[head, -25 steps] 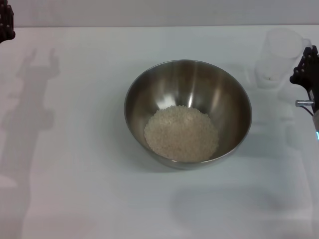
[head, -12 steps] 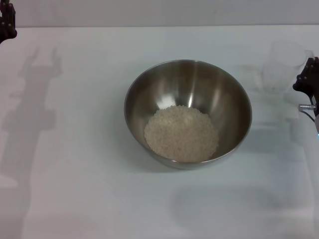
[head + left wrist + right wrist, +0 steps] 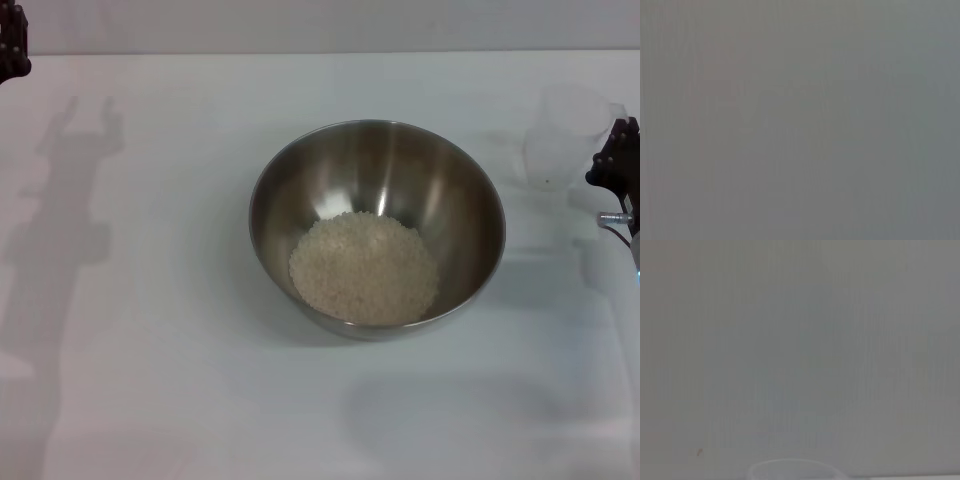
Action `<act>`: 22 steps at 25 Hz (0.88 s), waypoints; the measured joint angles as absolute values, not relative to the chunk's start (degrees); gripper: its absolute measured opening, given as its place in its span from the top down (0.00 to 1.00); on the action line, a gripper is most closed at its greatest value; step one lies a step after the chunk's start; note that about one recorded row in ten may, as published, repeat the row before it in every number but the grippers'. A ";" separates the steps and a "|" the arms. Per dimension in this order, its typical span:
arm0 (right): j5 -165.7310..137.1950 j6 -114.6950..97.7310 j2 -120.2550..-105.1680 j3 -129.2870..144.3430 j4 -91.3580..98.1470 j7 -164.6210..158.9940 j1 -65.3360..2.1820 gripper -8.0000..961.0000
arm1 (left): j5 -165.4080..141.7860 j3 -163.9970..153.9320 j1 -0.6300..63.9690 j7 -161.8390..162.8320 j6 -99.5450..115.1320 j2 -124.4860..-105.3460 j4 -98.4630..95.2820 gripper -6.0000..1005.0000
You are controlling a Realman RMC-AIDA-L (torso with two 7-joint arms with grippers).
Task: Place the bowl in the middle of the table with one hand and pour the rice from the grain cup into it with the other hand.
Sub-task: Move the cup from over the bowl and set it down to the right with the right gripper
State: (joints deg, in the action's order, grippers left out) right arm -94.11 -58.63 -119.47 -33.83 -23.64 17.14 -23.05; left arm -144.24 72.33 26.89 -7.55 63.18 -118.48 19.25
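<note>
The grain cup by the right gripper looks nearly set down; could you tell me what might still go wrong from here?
The grain cup is still held by the right gripper, so a sideways retreat might tip the light, seemingly empty cup. It is also near the table's right side, where a knock might push it off. The rice lies safely in the bowl; the left gripper is parked far off.

White table (image 3: 150, 400), two things on it.
Steel bowl (image 3: 290, 190) sits mid-frame; clear grain cup (image 3: 565, 140) is held upper right.
</note>
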 joint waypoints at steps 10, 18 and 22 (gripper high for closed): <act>-94.14 -55.97 -119.43 -33.84 -23.25 17.14 -23.26 0.96 | -144.23 72.33 27.06 -7.55 63.21 -118.47 19.25 0.55; -94.22 -56.12 -119.34 -31.93 -23.11 17.13 -22.89 0.96 | -144.23 72.33 27.05 -7.55 64.07 -118.45 19.25 0.55; -94.22 -56.41 -119.43 -31.57 -23.22 17.13 -22.58 0.85 | -144.23 72.33 26.92 -7.55 64.62 -118.39 19.25 0.55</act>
